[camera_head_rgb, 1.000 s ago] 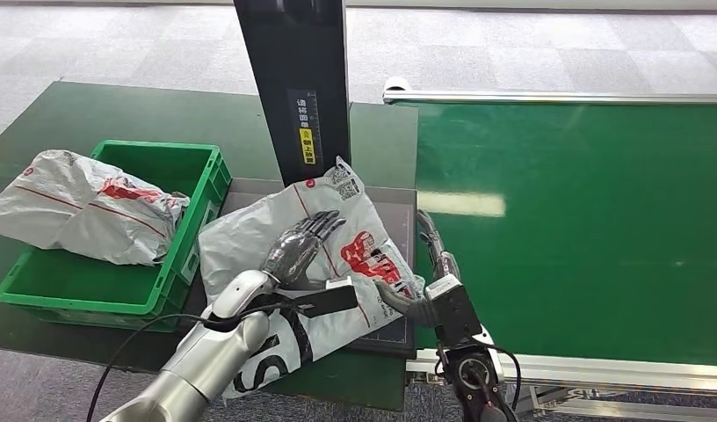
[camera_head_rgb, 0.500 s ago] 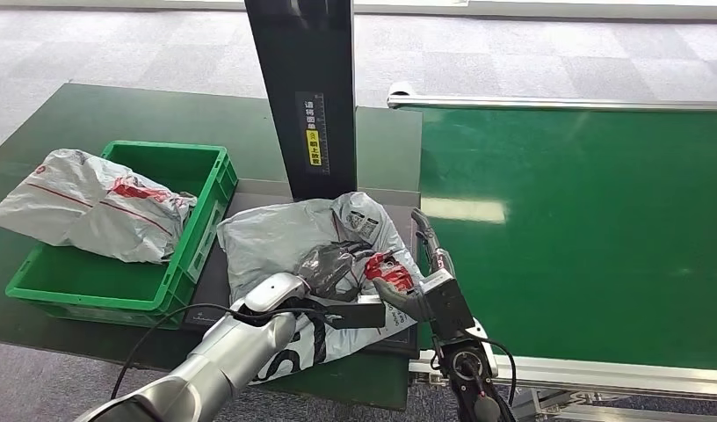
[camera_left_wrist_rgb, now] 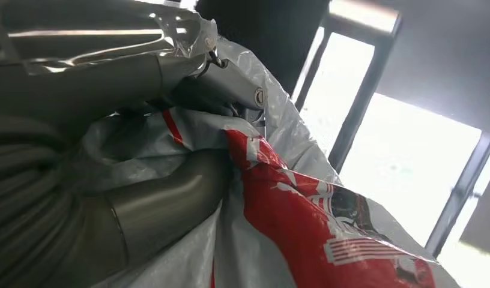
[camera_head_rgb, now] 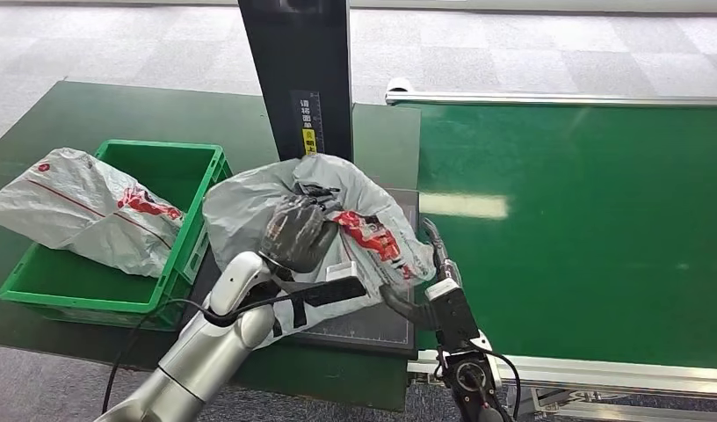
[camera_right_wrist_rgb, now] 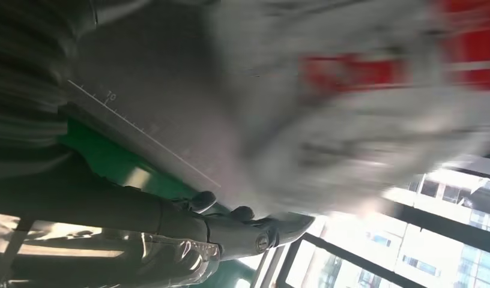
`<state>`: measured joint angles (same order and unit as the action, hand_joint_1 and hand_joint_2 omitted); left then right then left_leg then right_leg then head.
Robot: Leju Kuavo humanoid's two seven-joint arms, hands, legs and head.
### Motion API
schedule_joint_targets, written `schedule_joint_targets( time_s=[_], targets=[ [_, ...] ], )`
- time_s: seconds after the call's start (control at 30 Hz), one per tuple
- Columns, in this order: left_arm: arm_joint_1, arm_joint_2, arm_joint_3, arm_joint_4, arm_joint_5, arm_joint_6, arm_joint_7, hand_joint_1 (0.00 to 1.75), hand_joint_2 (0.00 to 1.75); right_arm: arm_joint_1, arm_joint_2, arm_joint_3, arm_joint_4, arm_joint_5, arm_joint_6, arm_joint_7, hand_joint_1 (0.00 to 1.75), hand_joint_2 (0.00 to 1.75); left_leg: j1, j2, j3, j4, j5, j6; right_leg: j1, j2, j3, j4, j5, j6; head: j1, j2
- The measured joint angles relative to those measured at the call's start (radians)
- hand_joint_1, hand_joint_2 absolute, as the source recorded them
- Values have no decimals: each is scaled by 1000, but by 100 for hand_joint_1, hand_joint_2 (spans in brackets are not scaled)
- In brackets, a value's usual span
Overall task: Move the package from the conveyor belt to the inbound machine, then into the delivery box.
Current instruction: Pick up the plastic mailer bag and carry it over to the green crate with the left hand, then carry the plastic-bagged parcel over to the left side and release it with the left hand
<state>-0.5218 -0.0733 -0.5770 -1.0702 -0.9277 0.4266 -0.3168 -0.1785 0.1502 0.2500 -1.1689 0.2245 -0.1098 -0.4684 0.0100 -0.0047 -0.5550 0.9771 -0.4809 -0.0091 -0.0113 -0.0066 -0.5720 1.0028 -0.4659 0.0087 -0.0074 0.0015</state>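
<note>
You can see the crumpled grey plastic mailer package with red printing (camera_head_rgb: 337, 211) bunched up and raised off the flat grey weighing plate of the inbound machine (camera_head_rgb: 372, 321), just in front of the machine's tall black upright post (camera_head_rgb: 298, 70). Its lower folds hang down toward the plate, well below the post's yellow-and-white label.

Your left hand (camera_head_rgb: 295, 233) is pressed into the front of the package, its dark fingers curled into the plastic so that the bag wraps around them. In the left wrist view the thick grey thumb (camera_left_wrist_rgb: 164, 204) and the fingers (camera_left_wrist_rgb: 224, 90) are buried in grey and red folds of the package (camera_left_wrist_rgb: 326, 222), so this hand grips the bag.

Your right hand (camera_head_rgb: 425, 281) sits at the right edge of the plate, beside the package's lower right corner, with fingers stretched up along the seam between the plate and the broad green conveyor belt (camera_head_rgb: 583, 220). In the right wrist view the fingers (camera_right_wrist_rgb: 254, 231) lie extended under the blurred grey-and-red package (camera_right_wrist_rgb: 350, 108), over the grey plate (camera_right_wrist_rgb: 146, 120); you cannot tell whether they touch the plastic.

To the left stands the green plastic delivery crate (camera_head_rgb: 162, 167) on the dark green table (camera_head_rgb: 91, 110), with a second grey mailer bag with red markings (camera_head_rgb: 83, 207) draped over its left wall.
</note>
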Motion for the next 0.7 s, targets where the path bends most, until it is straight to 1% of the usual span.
schedule_joint_targets(
  time_s=[0.13,0.2,0.3,0.37,0.43,0.53,0.63,0.7],
  targets=[
    [45,54,38,-329,39,125,-10,175,175,32,-8,-12,-17,-2,-29,-2,0,175,0,1,-2,0,0,0,0,1,-2,0,0,0,0,0],
    [69,74,56,-457,48,179,-23,175,175,46,-11,-17,-25,-3,-37,-7,0,175,0,0,-3,0,0,0,0,1,-3,0,0,0,0,0],
    [108,88,96,-603,9,248,-41,175,175,63,-13,-23,-39,-3,-44,-14,0,175,0,0,-3,0,-1,0,0,1,-3,0,-1,0,0,0],
    [123,88,138,-658,-33,264,-35,175,175,73,-13,-25,-49,-1,-45,-17,0,175,0,0,-3,0,-1,0,0,1,-3,0,0,0,0,0],
    [124,85,187,-679,-89,267,-5,175,175,80,-12,-25,-59,2,-45,-18,0,175,0,1,-2,0,0,0,0,1,-3,0,0,0,0,0],
    [93,78,274,-647,-216,265,85,175,175,85,-6,-27,-71,5,-44,-18,0,175,0,1,-1,0,1,0,0,1,-2,0,1,-1,0,0],
    [14,78,352,-524,-328,252,195,175,175,84,1,-26,-77,7,-42,-13,0,175,0,1,-1,0,3,0,0,1,-2,0,2,-2,0,0],
    [-63,87,396,-382,-390,248,264,175,175,79,4,-21,-77,5,-40,-9,0,175,0,1,-1,0,4,-1,0,1,-2,0,3,-2,0,0]
  ],
)
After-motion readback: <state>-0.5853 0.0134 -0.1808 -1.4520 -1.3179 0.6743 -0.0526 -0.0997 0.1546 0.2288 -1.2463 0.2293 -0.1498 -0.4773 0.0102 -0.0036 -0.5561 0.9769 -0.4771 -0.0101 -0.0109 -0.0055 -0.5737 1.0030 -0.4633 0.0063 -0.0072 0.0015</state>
